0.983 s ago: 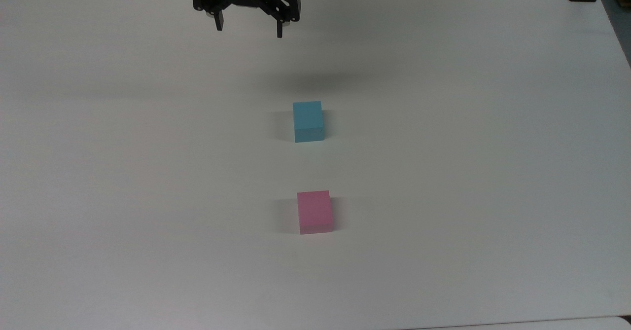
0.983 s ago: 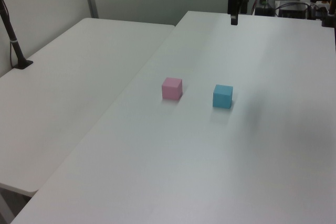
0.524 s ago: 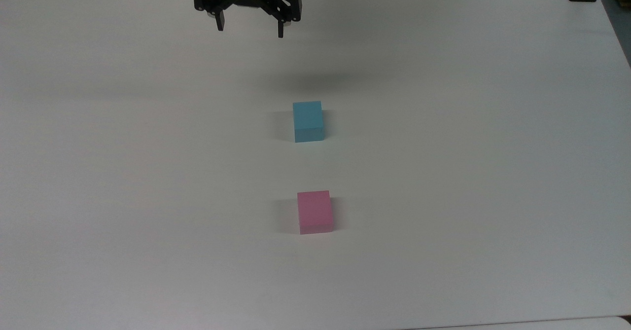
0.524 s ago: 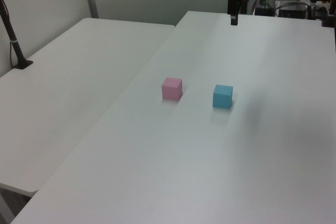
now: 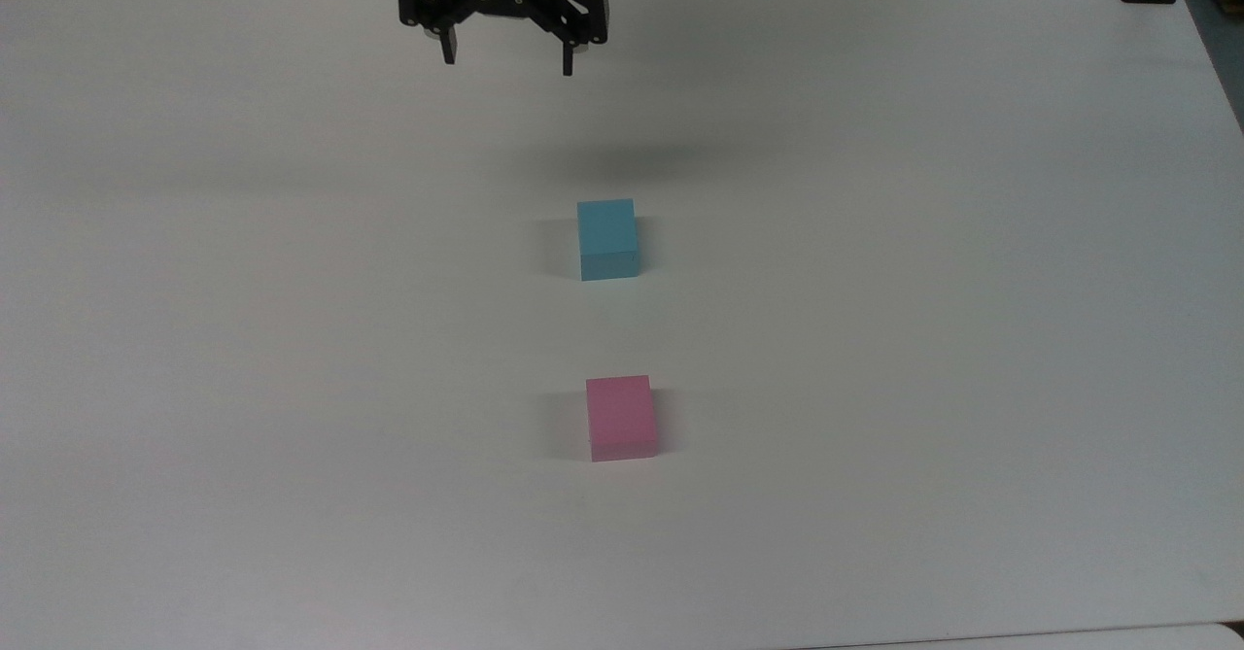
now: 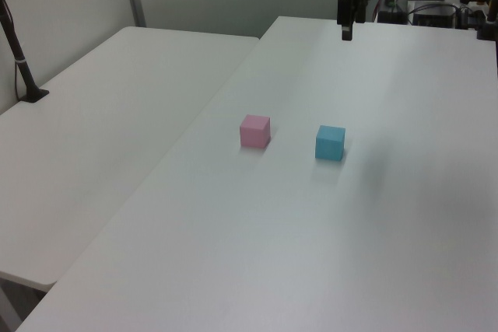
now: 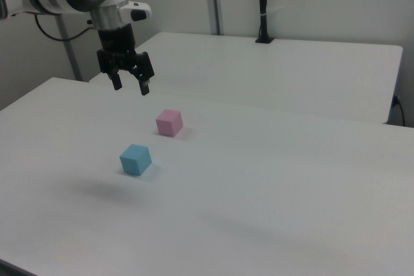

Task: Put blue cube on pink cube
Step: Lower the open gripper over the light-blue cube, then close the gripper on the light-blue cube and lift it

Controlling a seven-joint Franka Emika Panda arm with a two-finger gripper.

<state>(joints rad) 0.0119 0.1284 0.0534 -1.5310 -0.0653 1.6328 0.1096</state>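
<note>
white table (image 5: 875, 339) under spread, empty hand (image 5: 507, 59), arm cropped; blue cube (image 5: 607, 238) apart from pink cube (image 5: 620, 417)

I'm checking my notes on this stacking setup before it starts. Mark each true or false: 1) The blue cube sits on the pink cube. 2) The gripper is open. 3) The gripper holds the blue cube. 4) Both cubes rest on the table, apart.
1) False: the blue cube rests on the table, beside the pink cube.
2) True: the gripper has its fingers spread.
3) False: it hangs empty above the table, away from both cubes.
4) True: bare table shows between them.
</note>
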